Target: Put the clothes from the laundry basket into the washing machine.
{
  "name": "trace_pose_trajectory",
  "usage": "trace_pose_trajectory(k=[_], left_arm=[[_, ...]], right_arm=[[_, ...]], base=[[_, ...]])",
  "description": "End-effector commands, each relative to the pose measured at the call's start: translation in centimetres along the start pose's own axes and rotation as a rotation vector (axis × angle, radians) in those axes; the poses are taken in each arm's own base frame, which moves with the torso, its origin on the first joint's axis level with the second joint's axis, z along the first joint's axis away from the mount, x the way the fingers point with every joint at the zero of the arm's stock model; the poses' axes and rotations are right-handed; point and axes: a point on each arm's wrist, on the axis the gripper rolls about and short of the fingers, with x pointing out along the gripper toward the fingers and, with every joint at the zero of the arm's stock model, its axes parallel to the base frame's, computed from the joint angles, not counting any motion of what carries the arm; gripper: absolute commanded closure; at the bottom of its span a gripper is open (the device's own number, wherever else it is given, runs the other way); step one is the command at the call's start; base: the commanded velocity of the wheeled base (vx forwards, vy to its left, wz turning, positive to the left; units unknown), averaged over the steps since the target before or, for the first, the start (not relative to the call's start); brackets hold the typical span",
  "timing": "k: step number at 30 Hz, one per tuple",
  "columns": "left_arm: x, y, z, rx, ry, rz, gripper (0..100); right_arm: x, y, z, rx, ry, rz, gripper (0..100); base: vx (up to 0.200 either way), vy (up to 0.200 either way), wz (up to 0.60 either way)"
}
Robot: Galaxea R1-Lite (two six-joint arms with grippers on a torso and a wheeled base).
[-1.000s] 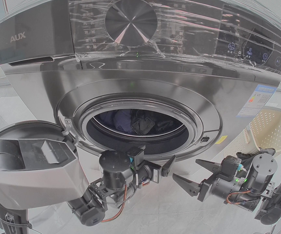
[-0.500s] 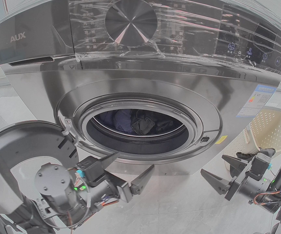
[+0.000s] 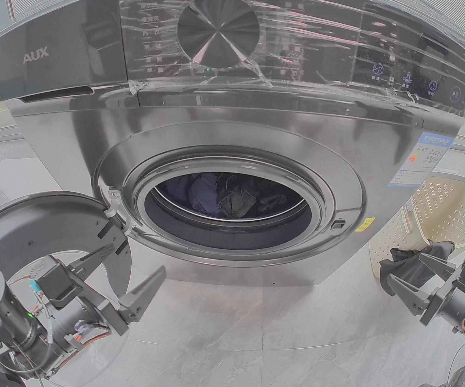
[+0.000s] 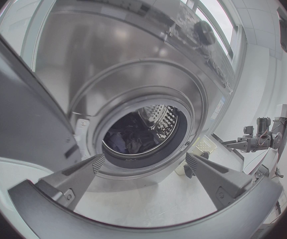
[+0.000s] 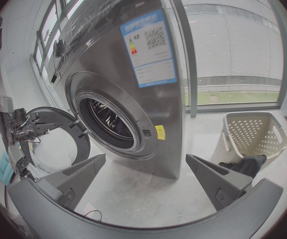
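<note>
The washing machine (image 3: 232,130) stands dead ahead, its door (image 3: 39,221) swung open to the left, with clothes (image 3: 227,197) lying in the drum (image 4: 163,117). On the floor (image 3: 297,323) to its right sits the laundry basket (image 3: 453,210), a garment (image 3: 399,259) draped over its near rim.

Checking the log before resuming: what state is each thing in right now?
Washing machine door, open wide.
Drum, holding dark clothes.
Laundry basket, dark garment draped over its rim.
Left claw, open, empty.
Right claw, open, empty, by the garment.

Bright daylight comes from tall glass windows (image 5: 236,50) beside the shiny silver metal washing machine (image 3: 232,130). Glare streaks its clear plastic wrap (image 3: 308,33). Edges look bent.
</note>
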Motion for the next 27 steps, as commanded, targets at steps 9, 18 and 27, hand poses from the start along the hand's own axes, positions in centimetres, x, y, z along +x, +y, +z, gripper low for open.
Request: trace_pose_trajectory(k=[9,18,27], left_arm=[[-10.5,2.4,2.1,0.082,-0.108,0.087,0],[-16.4,3.2,-0.7,0.097,-0.152,0.208,0],[-18.1,3.1,-3.7,0.110,-0.088,0.424,0]], right_arm=[[-8.7,-2.5,-1.3,-0.082,-0.150,-0.272,0],[-12.7,-2.0,-4.9,-0.136,-0.223,-0.390,0],[-13.4,-1.8,-7.5,-0.082,-0.143,-0.431,0]], base=[[-0.200,0.000,0.00],[-0.067,0.000,0.00],[0.000,0.000,0.00]])
